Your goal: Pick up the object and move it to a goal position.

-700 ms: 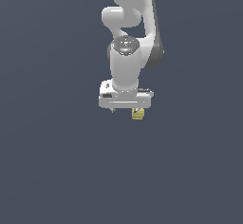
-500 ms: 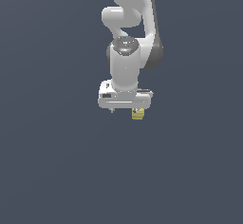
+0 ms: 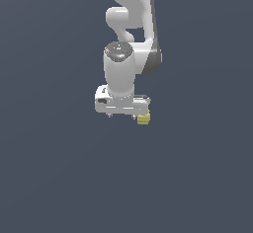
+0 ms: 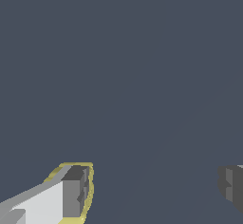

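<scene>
The object [image 3: 144, 119] is a small pale-yellow lumpy block, seen in the exterior view just under the right end of the white gripper body. My gripper [image 3: 123, 115] points down with its fingers spread wide, so it is open. In the wrist view the object [image 4: 89, 190] shows only as a yellow rim around one fingertip [image 4: 73, 197], which covers most of it. The other fingertip [image 4: 231, 184] stands far off, and the gap at the gripper [image 4: 152, 190] holds nothing. I cannot tell whether the finger touches the object.
A plain dark grey-blue surface fills both views. The white arm [image 3: 131, 19] rises above the gripper in the exterior view.
The arm and gripper body have shifted slightly toward the exterior view's left. The object has stayed where it was.
</scene>
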Robot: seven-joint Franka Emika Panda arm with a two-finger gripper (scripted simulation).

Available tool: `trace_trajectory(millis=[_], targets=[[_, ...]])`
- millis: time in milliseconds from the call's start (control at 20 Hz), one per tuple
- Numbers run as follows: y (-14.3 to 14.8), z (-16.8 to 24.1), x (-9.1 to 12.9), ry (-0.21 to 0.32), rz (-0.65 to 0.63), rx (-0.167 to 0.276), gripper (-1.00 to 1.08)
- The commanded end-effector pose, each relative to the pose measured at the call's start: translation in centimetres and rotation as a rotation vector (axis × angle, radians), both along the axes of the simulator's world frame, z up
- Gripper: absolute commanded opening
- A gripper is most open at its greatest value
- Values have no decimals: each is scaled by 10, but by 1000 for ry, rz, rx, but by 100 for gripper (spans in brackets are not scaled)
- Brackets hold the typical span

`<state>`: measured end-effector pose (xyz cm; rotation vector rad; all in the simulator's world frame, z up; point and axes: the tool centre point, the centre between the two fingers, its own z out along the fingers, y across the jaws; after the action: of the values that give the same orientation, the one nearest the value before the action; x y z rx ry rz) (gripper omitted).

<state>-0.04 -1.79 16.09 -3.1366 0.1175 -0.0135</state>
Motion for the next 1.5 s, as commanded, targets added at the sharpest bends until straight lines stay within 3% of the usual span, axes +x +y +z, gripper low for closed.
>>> trace_trajectory(millis=[0, 450, 1000, 1450], targets=[[0, 0, 0, 0, 1, 0, 100], [23, -14, -12, 1, 6, -1, 100], [88, -57, -63, 7, 22, -2, 100], [109, -71, -85, 9, 28, -3, 100]])
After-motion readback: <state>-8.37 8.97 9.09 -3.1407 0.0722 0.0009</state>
